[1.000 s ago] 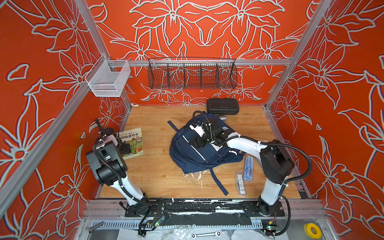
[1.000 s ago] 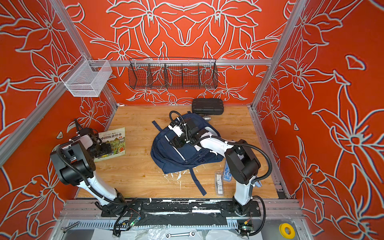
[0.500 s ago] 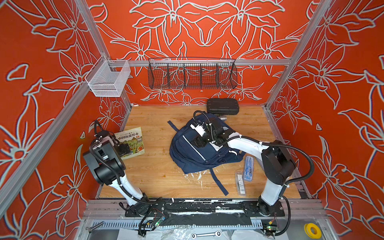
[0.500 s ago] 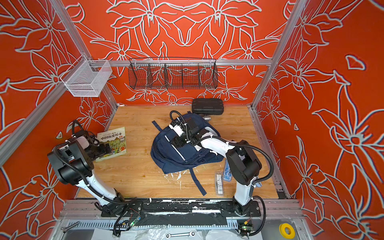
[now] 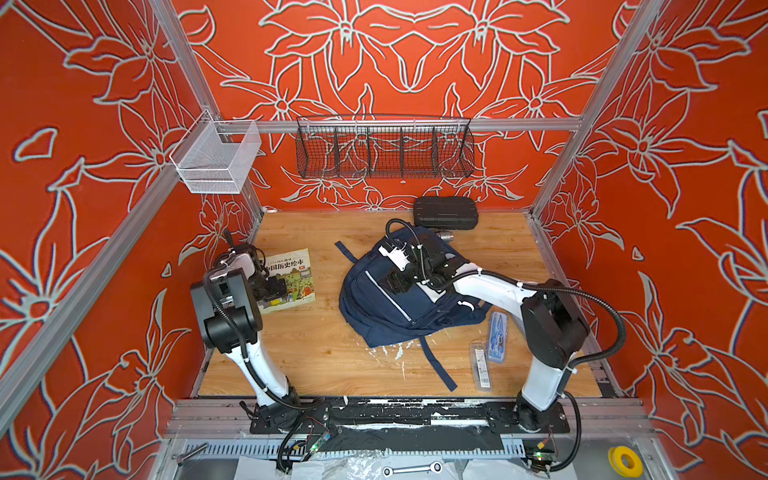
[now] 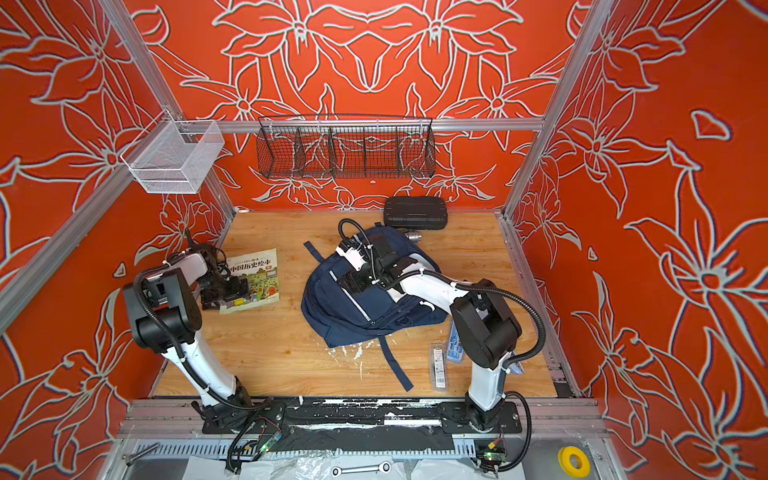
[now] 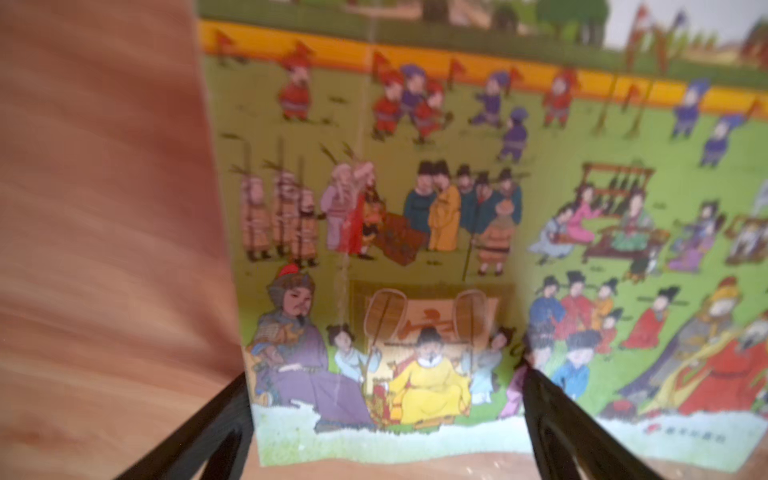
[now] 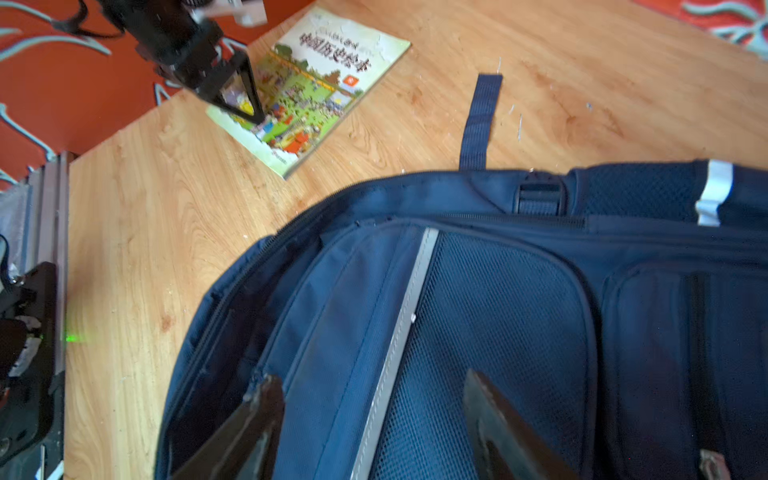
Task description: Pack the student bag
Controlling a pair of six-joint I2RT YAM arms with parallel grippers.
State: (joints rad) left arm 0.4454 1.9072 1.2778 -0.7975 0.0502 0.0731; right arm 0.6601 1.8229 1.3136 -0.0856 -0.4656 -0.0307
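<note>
On the wooden table (image 5: 324, 357), the navy bag (image 5: 386, 316) lay flat just right of centre, one strap (image 5: 436, 365) trailing toward 6 o'clock. A black wire basket (image 5: 384, 151) hung on the back wall at 12 o'clock. Below it a black case (image 5: 445, 212) sat just behind the bag. A picture book (image 5: 291, 276) lay at 9 o'clock, well apart from the bag, and two slim packs (image 5: 481, 365) rested at 4 o'clock. The right gripper (image 8: 370, 380) was over the bag's front pocket (image 8: 498, 332), jaws parted and grasping nothing, with a grey stripe (image 8: 399, 332) running between them. The left gripper (image 7: 384, 374) was spread wide and released, one finger at the book's edge and the other over its cover.
</note>
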